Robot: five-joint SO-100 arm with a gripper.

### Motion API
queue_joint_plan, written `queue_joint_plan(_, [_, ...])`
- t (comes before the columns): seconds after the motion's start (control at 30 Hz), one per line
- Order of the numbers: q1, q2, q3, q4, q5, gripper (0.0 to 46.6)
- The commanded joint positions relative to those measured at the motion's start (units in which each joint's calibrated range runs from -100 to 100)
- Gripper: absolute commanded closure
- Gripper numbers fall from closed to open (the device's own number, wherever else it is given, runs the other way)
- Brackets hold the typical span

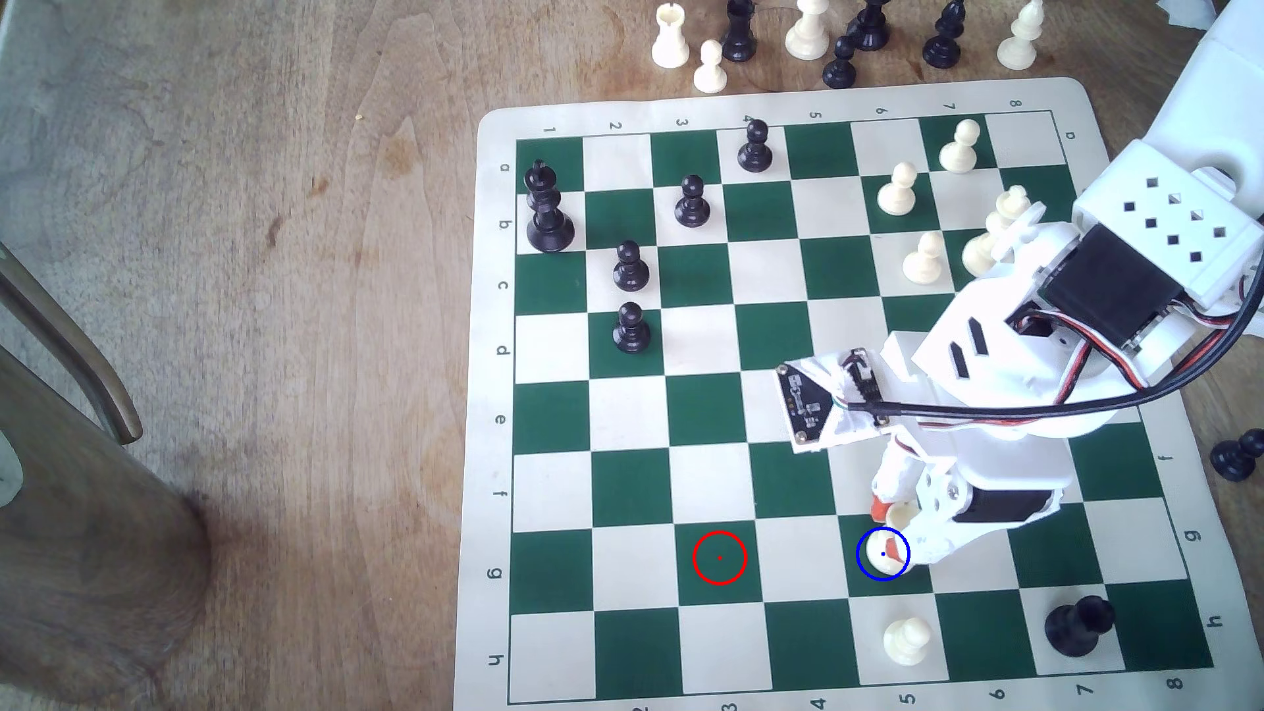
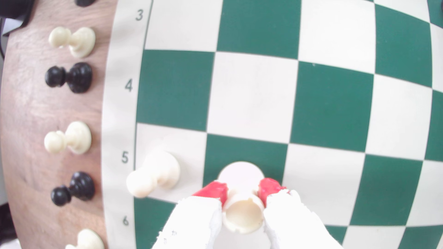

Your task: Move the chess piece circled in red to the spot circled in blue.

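Gripper closed on cream rook, red-tipped fingers pinching stubby body for upright set-down; rook base on blue-ringed green square; red-ringed square vacant; release likely next.

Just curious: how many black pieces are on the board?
6: a king at the exterior view's upper left, four pawns beside it, one piece at lower right. The arm may hide more.

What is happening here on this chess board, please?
The white robot arm's gripper is shut on a short cream-white rook-like piece with a hollowed top. The piece's base sits over the dark green square ringed in blue. The red-ringed green square is bare. A cream pawn stands one square beside.
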Motion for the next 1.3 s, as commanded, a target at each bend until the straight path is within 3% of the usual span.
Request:
queue_joint_plan(0.0, [-0.08, -1.10, -3.84, -0.74, 0.24, 44.5])
queue_joint_plan(0.03, [0.08, -1.10, -3.93, -0.82, 0.05, 38.4])
queue_joint_plan(0.07, [0.32, -1.27, -3.93, -0.99, -0.15, 27.7])
queue_joint_plan(0.23, [0.79, -2.88, -3.48, -0.91, -0.24, 21.0])
queue_joint_plan(0.63, [5.63, -13.83, -2.48, 0.16, 0.24, 22.8])
queue_joint_plan(0.93, [18.31, -32.68, 2.14, 0.16, 2.30, 24.2])
queue_joint_plan(1.1, [24.25, -44.05, 17.19, -4.92, 5.03, 24.5])
queue_joint_plan(1.27, [25.35, -51.95, 31.42, -9.92, 5.96, 24.4])
